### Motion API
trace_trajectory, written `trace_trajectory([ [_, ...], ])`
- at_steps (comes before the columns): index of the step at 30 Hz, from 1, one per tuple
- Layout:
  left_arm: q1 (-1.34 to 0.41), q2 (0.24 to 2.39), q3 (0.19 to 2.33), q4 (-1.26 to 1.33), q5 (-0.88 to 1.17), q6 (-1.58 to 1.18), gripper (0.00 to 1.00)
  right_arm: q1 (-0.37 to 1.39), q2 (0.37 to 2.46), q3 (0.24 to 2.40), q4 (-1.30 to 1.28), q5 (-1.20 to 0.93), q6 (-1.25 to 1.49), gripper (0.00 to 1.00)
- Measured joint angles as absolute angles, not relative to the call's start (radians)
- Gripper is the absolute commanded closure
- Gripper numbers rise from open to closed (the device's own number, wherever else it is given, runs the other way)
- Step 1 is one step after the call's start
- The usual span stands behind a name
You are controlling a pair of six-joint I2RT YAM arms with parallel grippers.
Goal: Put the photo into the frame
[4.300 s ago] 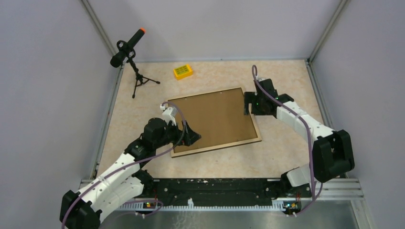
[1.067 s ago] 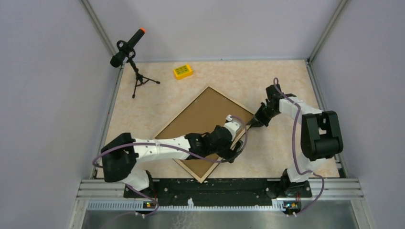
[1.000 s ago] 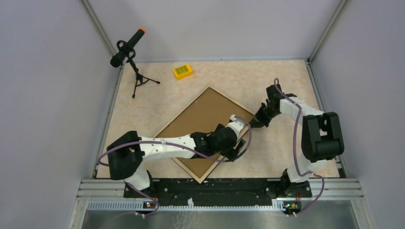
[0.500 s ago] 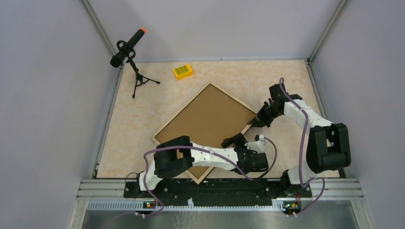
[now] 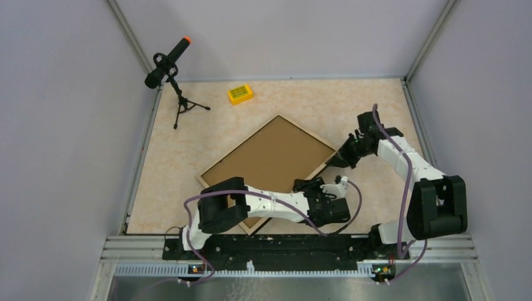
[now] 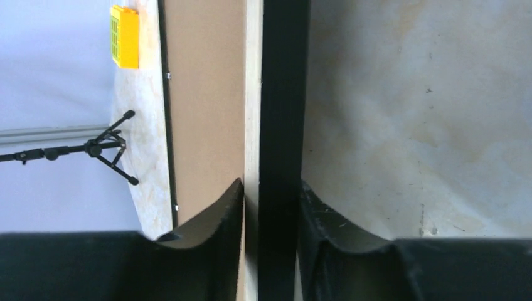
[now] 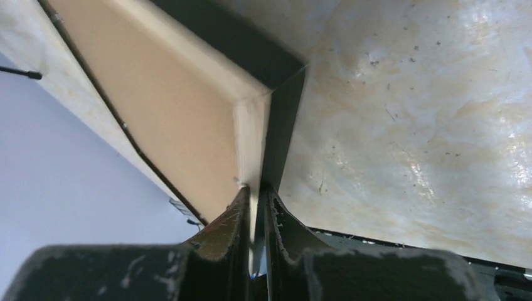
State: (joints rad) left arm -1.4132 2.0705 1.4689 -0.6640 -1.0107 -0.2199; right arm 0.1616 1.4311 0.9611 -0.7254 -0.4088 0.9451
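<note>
Two clamps on thin flat frame (image 6: 283, 94), pale wood over black: left gripper (image 6: 271, 188) shut on straight edge, right gripper (image 7: 257, 194) shut on mitred corner.

White links (image 5: 276, 202), black joints (image 5: 219, 210), purple cables (image 5: 408, 179), black left hand (image 6: 271, 188), right hand (image 7: 257, 191)

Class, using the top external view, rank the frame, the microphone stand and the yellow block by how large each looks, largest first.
1. the frame: by far the largest.
2. the microphone stand: it stands tall, so it is nearer the camera, yet clearly second.
3. the yellow block: smallest.
</note>
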Motion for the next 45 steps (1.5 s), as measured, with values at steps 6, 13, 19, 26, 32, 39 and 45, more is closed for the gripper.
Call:
trace_trajectory([
  [6,-1.414,1.966,1.457,-0.706,-0.991,-0.157,1.0,0.163,1.339,1.02,-0.753,-0.39,0.88,0.51],
  [13,-1.414,1.83,1.522,-0.813,-0.891,-0.176,1.0,0.163,1.119,1.183,-0.789,-0.271,0.722,0.01],
  [19,-1.384,1.799,1.758,-0.902,-0.762,-0.174,1.0,0.163,0.931,1.46,-0.8,-0.122,0.602,0.01],
  [26,-1.091,1.562,1.785,-0.827,-0.425,-0.181,1.0,0.163,0.839,1.464,-0.796,-0.074,0.56,0.01],
  [32,-0.804,1.424,1.659,-0.712,-0.19,-0.307,1.0,0.163,0.879,1.329,-0.817,-0.089,0.566,0.01],
  [39,-0.607,1.333,1.404,-0.46,-0.036,-0.421,1.0,0.163,0.908,1.098,-0.749,-0.201,0.586,0.01],
  [45,-0.429,1.192,1.118,-0.277,0.083,-0.604,1.0,0.163,1.002,0.876,-0.579,-0.38,0.59,0.01],
])
